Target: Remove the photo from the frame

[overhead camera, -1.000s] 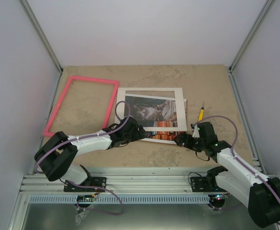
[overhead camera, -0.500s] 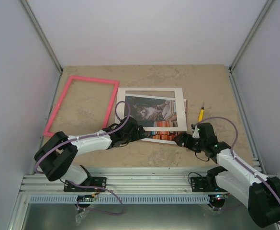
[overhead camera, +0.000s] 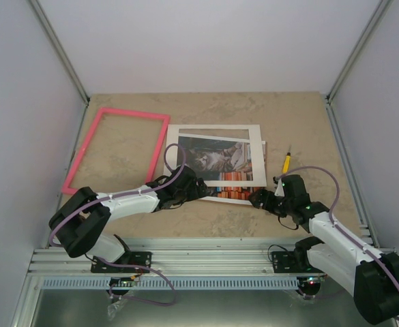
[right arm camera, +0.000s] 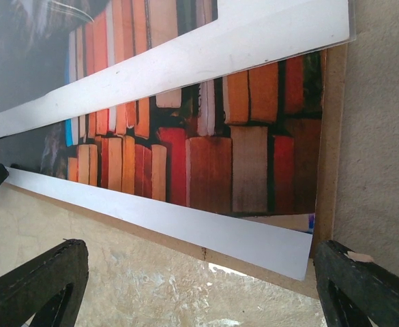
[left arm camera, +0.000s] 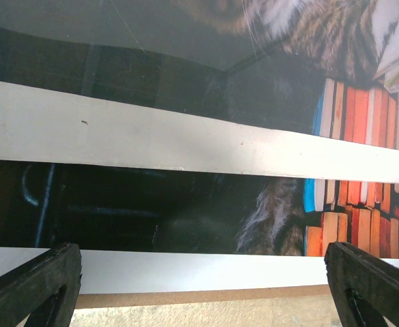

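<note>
A beige, stone-patterned tabletop (overhead camera: 308, 122) is seen from above, and on it a thin bright-pink rectangular picture frame (overhead camera: 134, 114) is laid flat by the left edge, reaching toward the far-left corner, with bare tabletop showing through its opening. Near the middle, right beside that frame, a loose stack is spread: a white card mat with a window (overhead camera: 213, 129) is set slightly askew over a printed photo of a cat above rows of orange books (overhead camera: 213, 160), and a brown fibreboard backing (right arm camera: 330, 136) is exposed along the near and right margins. The left end effector (overhead camera: 198, 189) is placed at the stack's near-left corner, its black fingers (left arm camera: 35, 283) spread wide with nothing between them. The right end effector (overhead camera: 257, 199) is placed at the near-right corner, likewise spread and empty. A small yellow-handled tool (overhead camera: 287, 161) is left toward the right edge.
</note>
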Motion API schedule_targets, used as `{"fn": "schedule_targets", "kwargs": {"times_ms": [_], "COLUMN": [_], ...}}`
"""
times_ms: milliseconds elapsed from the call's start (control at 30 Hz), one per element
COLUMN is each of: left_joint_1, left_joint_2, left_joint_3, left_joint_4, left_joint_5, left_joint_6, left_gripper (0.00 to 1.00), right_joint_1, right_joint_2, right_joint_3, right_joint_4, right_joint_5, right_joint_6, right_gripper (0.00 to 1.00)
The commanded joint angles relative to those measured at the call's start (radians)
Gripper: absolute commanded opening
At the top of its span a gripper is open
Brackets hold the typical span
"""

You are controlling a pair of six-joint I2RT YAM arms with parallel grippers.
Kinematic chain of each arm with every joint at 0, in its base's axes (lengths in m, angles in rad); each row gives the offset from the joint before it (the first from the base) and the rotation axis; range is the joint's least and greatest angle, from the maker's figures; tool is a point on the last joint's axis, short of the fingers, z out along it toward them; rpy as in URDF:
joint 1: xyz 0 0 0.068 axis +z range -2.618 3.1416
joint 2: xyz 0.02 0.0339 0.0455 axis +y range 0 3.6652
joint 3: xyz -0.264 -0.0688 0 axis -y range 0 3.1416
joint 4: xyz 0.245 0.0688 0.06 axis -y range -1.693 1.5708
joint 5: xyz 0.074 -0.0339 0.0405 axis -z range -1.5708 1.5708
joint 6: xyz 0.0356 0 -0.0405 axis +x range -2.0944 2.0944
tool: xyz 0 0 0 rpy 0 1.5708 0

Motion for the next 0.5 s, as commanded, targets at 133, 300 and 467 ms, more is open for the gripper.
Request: {"fn": "schedule_targets", "kwargs": {"times_ms": [133, 300, 467], "left_joint_1": [-0.003, -0.003, -0.003], "left_joint_2": [-0.009, -0.009, -0.007], "left_joint_3": [-0.015, -0.02, -0.025], "left_joint_4": [-0.019, -0.013, -0.003], "left_joint_5": [0.029, 0.031, 0.041], "left_joint_6": [-0.006, -0.008, -0.009], "left_gripper": [0.99, 0.99, 0.99], "right_joint_1": [-0.002, -0.002, -0.007], "right_joint_2": [0.025, 0.027, 0.009], "right_joint_3": [-0.03, -0.046, -0.069], "right_joint_4": [0.064, 0.1, 0.166], "right_joint_5": [-0.038, -0.055, -0.079], "right_joint_6": [0.028, 0.051, 0.1], "right_gripper": [0.91, 0.9, 0.88]}}
